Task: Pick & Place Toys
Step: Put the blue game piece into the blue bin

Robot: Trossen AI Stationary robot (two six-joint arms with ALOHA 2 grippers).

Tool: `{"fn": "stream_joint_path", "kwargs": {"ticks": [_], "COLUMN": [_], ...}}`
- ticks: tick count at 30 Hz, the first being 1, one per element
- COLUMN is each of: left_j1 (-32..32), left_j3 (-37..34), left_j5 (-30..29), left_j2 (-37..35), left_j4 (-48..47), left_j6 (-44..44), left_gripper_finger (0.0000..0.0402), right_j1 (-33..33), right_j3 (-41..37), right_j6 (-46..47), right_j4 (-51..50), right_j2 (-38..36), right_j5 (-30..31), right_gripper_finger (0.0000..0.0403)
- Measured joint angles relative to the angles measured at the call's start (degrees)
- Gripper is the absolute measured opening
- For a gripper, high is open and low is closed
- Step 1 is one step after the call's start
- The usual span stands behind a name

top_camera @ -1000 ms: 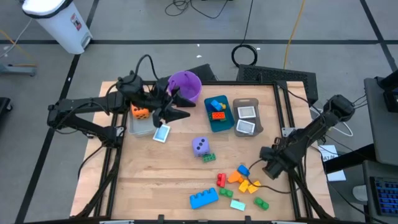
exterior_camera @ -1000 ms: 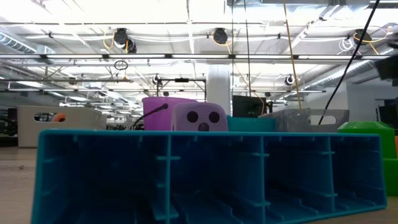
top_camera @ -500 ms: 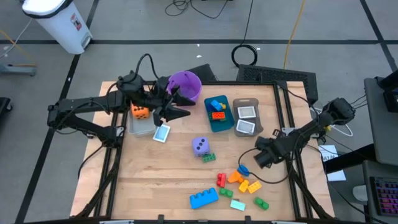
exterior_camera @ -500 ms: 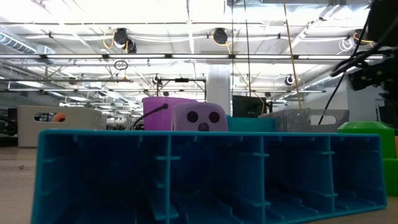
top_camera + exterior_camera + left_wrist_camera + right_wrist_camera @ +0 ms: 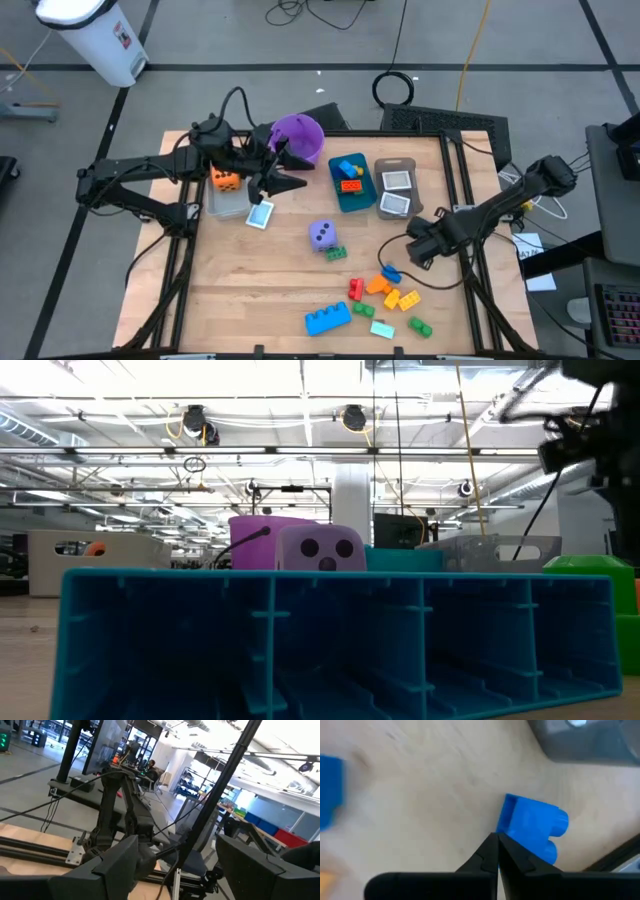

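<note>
Right gripper point(image 5: 497, 842): my jaws together, empty beside blue brick point(image 5: 532, 827); must reopen and straddle it squarely.

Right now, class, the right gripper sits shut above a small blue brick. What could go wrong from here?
1. The right gripper has shut with its tips at the edge of the small blue brick, apparently holding nothing, so lifting may leave the brick on the table.
2. Pushing down with shut fingers could shove the brick into the orange and yellow bricks nearby.
3. The left gripper waits open beside the purple bucket; a downward swing could tip it.
</note>
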Motion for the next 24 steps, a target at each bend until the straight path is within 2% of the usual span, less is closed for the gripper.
{"fn": "stream_joint_path", "kwargs": {"ticks": [9,15,19,24], "left_j1": [0.0,0.0,0.0,0.0], "left_j3": [0.0,0.0,0.0,0.0], "left_j5": [0.0,-0.1,-0.1,-0.1], "left_j2": [0.0,0.0,0.0,0.0], "left_j4": [0.1,0.1,0.1,0.1], "left_j6": [1.5,1.4,1.4,1.0], "left_gripper_finger": [0.0273,0.0273,0.0273,0.0273], "right_j1": [-0.3,-0.7,-1.8,-4.6], "right_j3": [3.1,3.1,3.1,3.1], "right_j6": [1.4,0.9,0.3,0.2], "right_j4": [-1.7,6.0,12.0,18.4], "right_j2": [-2.3,-4.4,-6.5,-8.6], "right_j5": [-0.2,-1.7,-0.8,1.6], "right_gripper_finger": [0.0000,0.0011,0.0043,0.0108]}}
